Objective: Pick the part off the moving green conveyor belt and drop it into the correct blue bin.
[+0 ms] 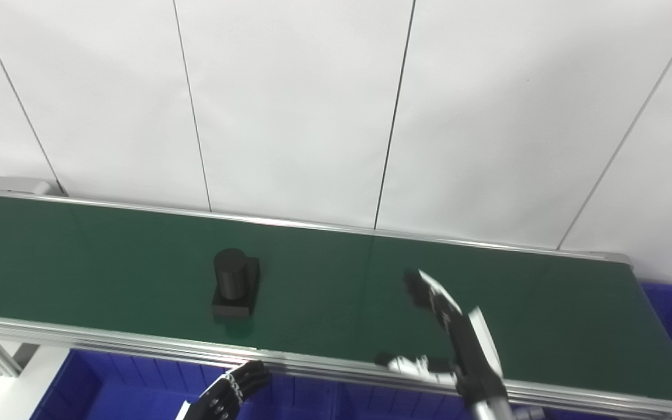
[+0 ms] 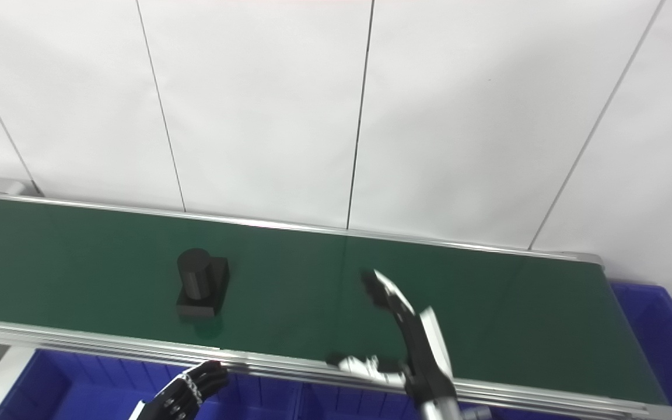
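Our left robot hand [image 1: 231, 394], cut off by the frame, curls on nothing; our right robot hand [image 1: 450, 332] spreads wide well to the right of the black part [image 1: 235, 284]; its markings are unreadable.

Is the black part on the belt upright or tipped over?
Upright: the black part rests on its square base on the green belt with the cylinder pointing up; neither hand touches it.

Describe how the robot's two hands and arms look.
The right hand has black segmented fingers with white plates along their outer faces and a white and black thumb, on a dark wrist with a grey metal cuff. The left hand shows black ribbed fingers with small silvery links and a white edge below.
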`<state>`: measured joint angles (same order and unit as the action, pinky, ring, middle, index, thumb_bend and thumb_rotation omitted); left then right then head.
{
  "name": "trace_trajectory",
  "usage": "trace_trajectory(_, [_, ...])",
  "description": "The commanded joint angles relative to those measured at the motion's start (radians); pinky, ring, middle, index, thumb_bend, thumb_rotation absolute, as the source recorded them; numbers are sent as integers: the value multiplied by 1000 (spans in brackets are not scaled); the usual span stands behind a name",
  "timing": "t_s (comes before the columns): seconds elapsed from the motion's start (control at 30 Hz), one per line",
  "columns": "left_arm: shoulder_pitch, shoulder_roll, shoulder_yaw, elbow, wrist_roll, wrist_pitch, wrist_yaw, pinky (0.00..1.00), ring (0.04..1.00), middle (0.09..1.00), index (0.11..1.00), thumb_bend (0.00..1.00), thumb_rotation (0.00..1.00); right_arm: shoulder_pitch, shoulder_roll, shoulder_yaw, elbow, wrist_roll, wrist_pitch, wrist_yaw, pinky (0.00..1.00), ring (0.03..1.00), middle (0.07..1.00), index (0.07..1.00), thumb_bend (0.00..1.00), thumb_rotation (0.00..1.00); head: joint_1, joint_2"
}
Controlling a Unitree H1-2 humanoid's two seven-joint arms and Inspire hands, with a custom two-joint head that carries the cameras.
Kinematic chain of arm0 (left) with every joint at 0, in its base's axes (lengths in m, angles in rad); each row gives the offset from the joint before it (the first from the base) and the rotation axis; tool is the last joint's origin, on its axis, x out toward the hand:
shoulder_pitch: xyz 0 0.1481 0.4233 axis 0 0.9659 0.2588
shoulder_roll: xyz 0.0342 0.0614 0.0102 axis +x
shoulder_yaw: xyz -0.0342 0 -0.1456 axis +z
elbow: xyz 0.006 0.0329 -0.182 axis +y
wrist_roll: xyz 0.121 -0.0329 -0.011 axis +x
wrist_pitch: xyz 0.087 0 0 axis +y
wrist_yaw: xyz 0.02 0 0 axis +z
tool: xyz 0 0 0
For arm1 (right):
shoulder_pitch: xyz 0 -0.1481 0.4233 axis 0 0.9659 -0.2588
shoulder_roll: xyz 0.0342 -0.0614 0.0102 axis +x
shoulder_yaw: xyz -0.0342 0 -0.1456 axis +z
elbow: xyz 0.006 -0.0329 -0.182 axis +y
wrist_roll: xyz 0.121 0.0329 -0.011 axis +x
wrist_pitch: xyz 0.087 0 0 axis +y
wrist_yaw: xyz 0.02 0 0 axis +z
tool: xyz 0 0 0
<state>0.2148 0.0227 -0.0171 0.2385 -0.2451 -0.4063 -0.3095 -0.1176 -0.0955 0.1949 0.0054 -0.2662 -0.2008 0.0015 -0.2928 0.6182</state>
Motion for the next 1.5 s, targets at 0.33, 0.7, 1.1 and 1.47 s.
trace_trajectory(0.33, [-14, 12, 17, -53, -9, 10, 11, 897, 794, 781, 768, 536, 0, -245, 52, 39, 138, -29, 56, 62, 777, 858, 885, 937, 791, 208, 92, 14])
trace_trajectory(0.7, [4, 4, 9, -76, 22, 17, 34, 869, 771, 764, 758, 582, 0, -426, 113, 99, 440, -29, 15, 117, 846, 941, 973, 1000, 921, 286, 181, 24])
trace_trajectory(1.1, [15, 0, 1, -106, 36, 22, 53, 862, 762, 755, 748, 576, 0, -561, 162, 152, 732, -110, -3, 56, 943, 992, 1000, 1000, 961, 374, 212, 42])
trace_trajectory(1.47, [31, -7, -18, -102, 23, 26, 55, 857, 761, 768, 752, 580, 0, -585, 168, 183, 798, -170, 0, 16, 1000, 1000, 1000, 1000, 965, 374, 243, 49])
